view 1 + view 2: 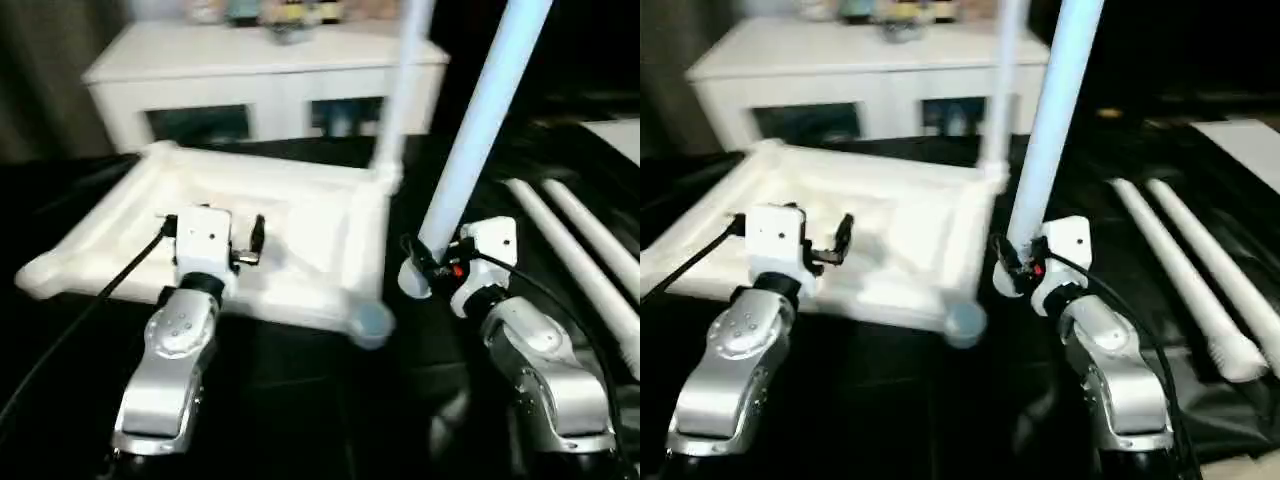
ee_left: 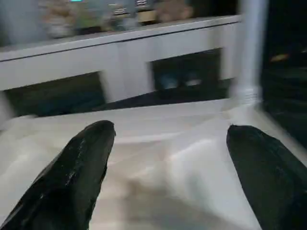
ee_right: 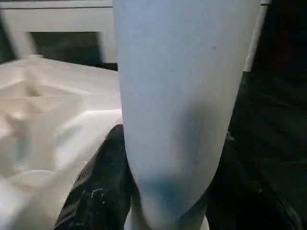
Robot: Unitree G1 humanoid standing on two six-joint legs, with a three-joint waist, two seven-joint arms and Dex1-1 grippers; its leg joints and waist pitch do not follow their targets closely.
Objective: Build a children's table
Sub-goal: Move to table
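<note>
The white tabletop (image 1: 300,205) lies underside up on the black surface. One white leg (image 1: 405,90) stands upright in its far right corner socket. My right gripper (image 1: 430,262) is shut on a second leg (image 1: 480,130) near its lower end. That leg rises steeply and leans to the right, and its lower end hangs just right of the near right corner socket (image 1: 372,322). In the right wrist view the leg (image 3: 177,96) sits between the black fingers (image 3: 96,191). My left gripper (image 1: 213,232) hovers open over the tabletop's near edge, holding nothing.
Two more white legs (image 1: 575,255) lie side by side on the black surface at the right. A white cabinet (image 1: 260,70) with glass-fronted compartments stands behind the tabletop, with small items on top.
</note>
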